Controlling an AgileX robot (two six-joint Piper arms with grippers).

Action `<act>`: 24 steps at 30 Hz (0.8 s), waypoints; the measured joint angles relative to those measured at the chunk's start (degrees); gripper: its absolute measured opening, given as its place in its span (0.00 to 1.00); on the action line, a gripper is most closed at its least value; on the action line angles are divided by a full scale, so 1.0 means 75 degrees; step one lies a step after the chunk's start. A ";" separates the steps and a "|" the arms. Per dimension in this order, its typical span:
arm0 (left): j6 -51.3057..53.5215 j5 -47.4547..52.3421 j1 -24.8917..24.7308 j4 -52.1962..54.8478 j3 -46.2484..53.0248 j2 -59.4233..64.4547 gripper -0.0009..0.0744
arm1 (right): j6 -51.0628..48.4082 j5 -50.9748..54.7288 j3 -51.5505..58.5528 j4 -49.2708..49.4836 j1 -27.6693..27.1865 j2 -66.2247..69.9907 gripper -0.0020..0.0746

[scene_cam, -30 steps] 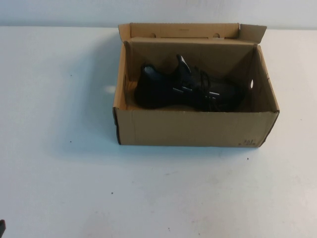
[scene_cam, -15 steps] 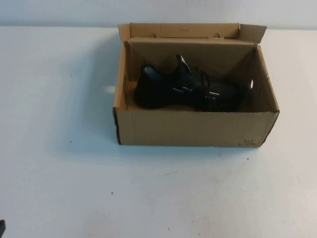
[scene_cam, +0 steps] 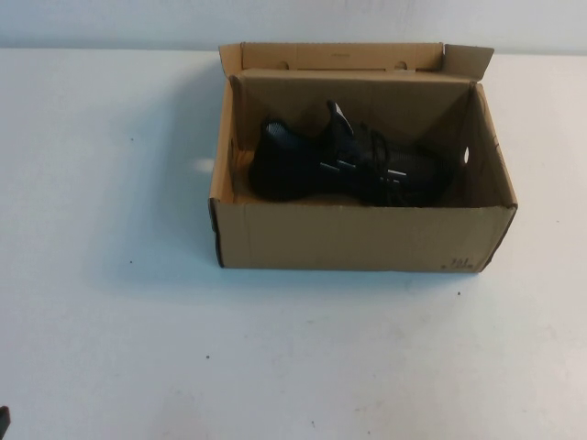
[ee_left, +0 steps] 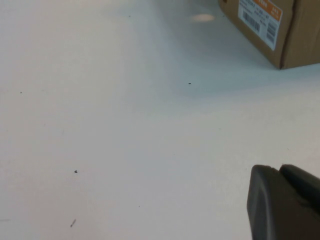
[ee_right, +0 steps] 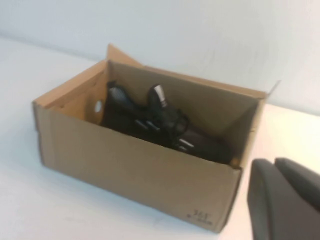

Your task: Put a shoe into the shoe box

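The black mesh shoe (scene_cam: pixel 344 168) lies inside the open brown cardboard shoe box (scene_cam: pixel 362 240), its toe toward the box's right end. The right wrist view shows the shoe (ee_right: pixel 157 122) in the box (ee_right: pixel 125 167) too. My left gripper (ee_left: pixel 279 169) is shut and empty, low over the bare table, away from the box corner (ee_left: pixel 280 30). My right gripper (ee_right: pixel 274 162) is shut and empty, beside and apart from the box's near right corner. In the high view only a dark sliver of the left arm (scene_cam: pixel 4 420) shows at the bottom left edge.
The box's lid flaps (scene_cam: pixel 339 57) stand up at the back. A white label with barcode (ee_left: pixel 260 17) is on the box's left side. The white table (scene_cam: pixel 138 348) spreads around the box, with a wall behind it.
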 joint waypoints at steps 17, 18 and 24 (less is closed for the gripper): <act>0.0000 0.0012 0.0000 0.0000 0.0000 0.0000 0.01 | 0.0000 -0.2699 0.3711 0.0280 -0.0923 -0.2001 0.01; 0.0000 0.0012 0.0000 0.0000 0.0000 0.0000 0.01 | -0.0004 -0.2699 0.3746 0.0266 -0.0957 -0.2020 0.01; 0.0000 0.0012 0.0011 0.0074 0.0000 0.0000 0.01 | -0.0004 -0.2713 0.3759 0.0084 -0.1051 -0.2020 0.01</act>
